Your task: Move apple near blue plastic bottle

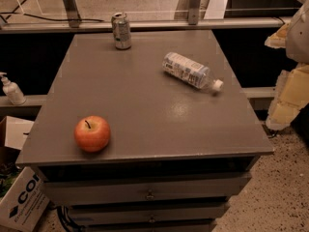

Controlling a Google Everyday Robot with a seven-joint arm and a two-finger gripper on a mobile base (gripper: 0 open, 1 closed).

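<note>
The apple point(92, 133), red-orange with a dark stem, stands near the front left corner of the grey cabinet top point(145, 95). The blue plastic bottle point(192, 72), clear with a pale label and a white cap, lies on its side at the back right, cap pointing right and forward. My gripper point(286, 81) shows as pale yellowish parts at the right edge of the view. It is beside the cabinet, to the right of the bottle and far from the apple. It holds nothing that I can see.
A silver drink can point(121, 31) stands upright at the back edge of the top. A white pump-top bottle point(11, 89) sits on a ledge at the left. A cardboard box point(21, 199) is on the floor at the front left. Drawers point(149, 193) run below the top.
</note>
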